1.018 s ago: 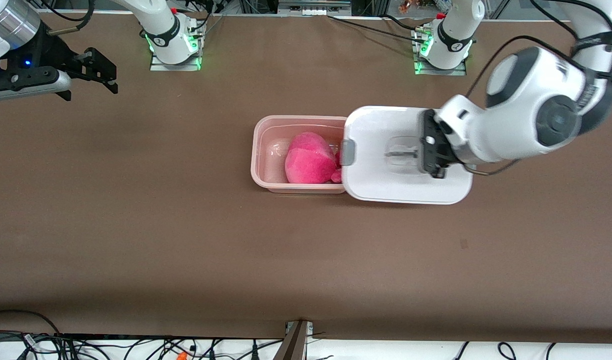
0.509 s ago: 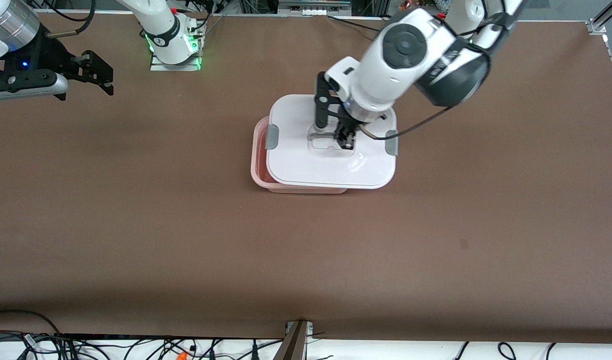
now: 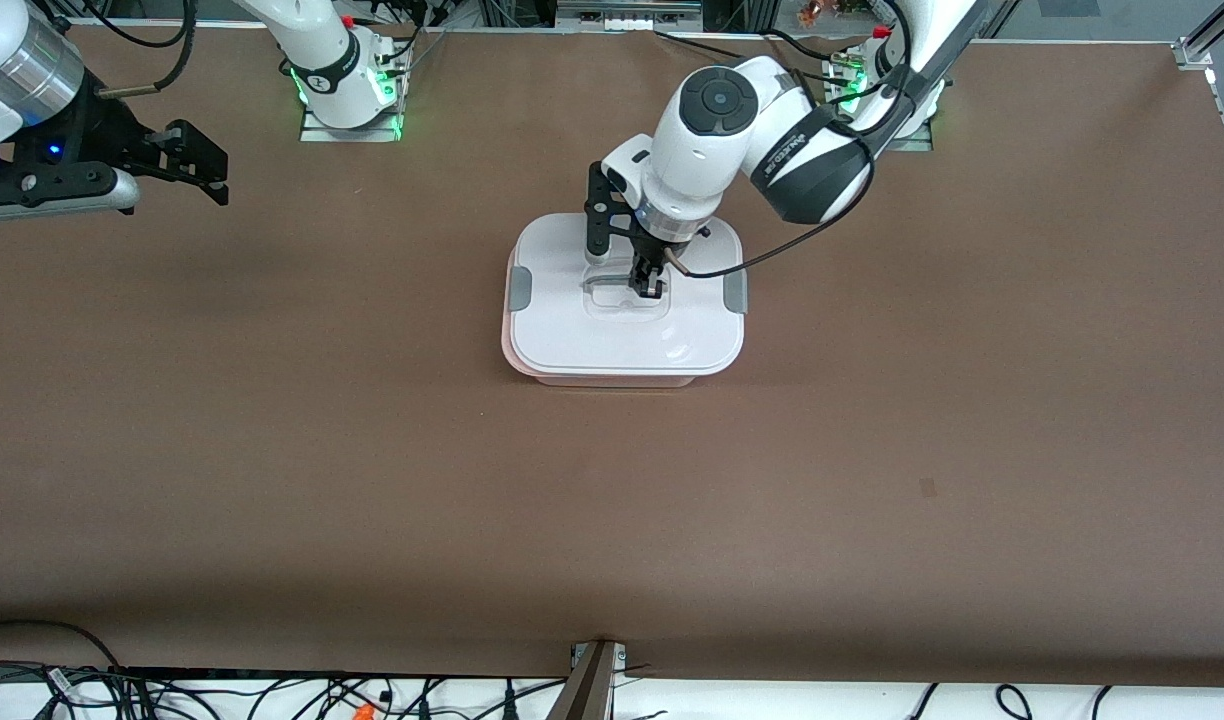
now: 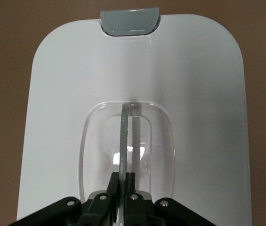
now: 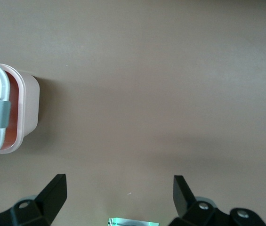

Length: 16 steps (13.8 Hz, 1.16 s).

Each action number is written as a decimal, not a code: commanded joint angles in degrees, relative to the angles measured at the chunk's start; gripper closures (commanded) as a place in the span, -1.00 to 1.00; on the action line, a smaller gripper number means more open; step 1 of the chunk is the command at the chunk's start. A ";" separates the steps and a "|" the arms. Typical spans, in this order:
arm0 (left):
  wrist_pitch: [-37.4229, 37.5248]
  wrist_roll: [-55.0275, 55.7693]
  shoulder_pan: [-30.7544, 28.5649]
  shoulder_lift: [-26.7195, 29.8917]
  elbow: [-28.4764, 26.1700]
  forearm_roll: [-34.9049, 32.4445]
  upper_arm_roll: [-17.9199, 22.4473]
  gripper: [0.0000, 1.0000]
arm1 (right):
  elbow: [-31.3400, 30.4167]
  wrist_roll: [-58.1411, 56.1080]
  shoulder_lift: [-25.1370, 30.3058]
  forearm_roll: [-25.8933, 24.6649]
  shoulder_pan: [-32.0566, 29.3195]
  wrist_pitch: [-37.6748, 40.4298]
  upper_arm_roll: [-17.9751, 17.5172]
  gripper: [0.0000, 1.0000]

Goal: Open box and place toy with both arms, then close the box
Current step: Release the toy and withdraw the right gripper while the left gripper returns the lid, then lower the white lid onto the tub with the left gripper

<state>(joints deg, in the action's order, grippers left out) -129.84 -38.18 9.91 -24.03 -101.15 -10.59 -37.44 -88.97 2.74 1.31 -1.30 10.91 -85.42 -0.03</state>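
Lid (image 3: 627, 310) now hangs a little off-centre above box (image 3: 612, 376) mid-tabletop, toy hidden inside; my left tool (image 3: 644, 285) clenched on its handle (image 4: 124, 141). Right tool (image 3: 197, 160) waits released. Closing nearly done.

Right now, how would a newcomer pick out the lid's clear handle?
Start at the brown table and find the pink box near its middle, under a white lid. In the lid's clear recessed centre, the handle is the thin upright strip that the left claw pinches; the grey clips sit at the lid's ends instead.
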 commanded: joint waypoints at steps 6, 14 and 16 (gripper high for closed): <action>-5.16 6.19 1.60 -1.29 -3.00 -6.20 0.44 1.00 | 0.91 0.33 -2.01 0.60 -0.89 0.07 -0.32 -1.00; -5.69 6.27 1.52 -2.96 -2.83 -7.25 0.88 1.00 | 0.91 0.24 -2.28 0.60 -0.89 0.25 -0.32 -1.00; -5.69 6.27 1.60 -2.96 -2.83 -7.25 0.88 1.00 | 0.91 0.24 -2.28 0.60 -0.89 0.07 -0.32 -1.00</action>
<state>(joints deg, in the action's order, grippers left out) -134.96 -33.04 11.02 -26.14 -103.83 -15.57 -37.08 -88.95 2.74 -0.64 -1.27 10.67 -85.80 0.04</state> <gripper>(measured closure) 0.930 0.000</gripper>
